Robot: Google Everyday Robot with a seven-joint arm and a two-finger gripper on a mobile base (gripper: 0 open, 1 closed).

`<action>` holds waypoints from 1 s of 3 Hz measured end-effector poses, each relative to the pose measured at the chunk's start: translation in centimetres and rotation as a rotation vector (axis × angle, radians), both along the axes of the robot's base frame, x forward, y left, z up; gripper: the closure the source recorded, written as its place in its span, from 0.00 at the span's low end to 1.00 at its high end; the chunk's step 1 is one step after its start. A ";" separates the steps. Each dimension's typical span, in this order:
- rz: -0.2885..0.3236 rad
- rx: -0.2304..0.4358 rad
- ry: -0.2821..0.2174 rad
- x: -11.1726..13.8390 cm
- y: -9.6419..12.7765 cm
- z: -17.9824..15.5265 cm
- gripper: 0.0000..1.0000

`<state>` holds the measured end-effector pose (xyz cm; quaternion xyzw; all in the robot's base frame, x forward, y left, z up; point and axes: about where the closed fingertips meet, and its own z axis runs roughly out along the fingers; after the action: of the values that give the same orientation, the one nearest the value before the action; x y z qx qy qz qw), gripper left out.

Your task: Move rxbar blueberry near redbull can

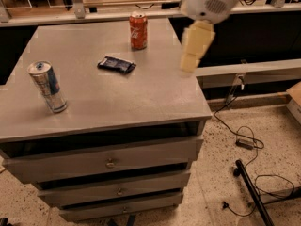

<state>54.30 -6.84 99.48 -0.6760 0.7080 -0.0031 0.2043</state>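
Hanging at the upper right of your view, the gripper (189,65) sits under the white arm (209,1) and overlaps the right edge of the cabinet top (141,102), near its back corner. You can't tell from this angle whether its grip is spread or closed. Nothing is visibly held and it touches none of the items.

- Bar (116,64): lies flat on the top, left of the gripper in view and about level with it, well apart. Dark wrapper, long side running roughly left-right, slightly angled.
- Redbull can (47,86): stands on its base near the top's left edge, far left of the gripper and nearer the camera. It's well apart from the bar, with bare top between them.
- Cola can (138,30): upright near the back edge, left of the gripper and further back. It's near the bar, just behind it, not touching.

Below the top you see three drawers (108,161), all closed. On the floor, below the gripper in view: loose cables (244,140) and a black rod (251,194).
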 end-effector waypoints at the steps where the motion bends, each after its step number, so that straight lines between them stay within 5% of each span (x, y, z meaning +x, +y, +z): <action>1: 0.053 -0.016 -0.022 4.0 7.4 0.3 0.00; 2: 0.063 -0.009 -0.029 3.7 7.7 0.4 0.00; 3: 0.046 0.127 -0.017 5.1 8.8 -1.2 0.00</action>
<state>59.41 1.99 98.24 -0.6775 0.6894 0.0408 0.2530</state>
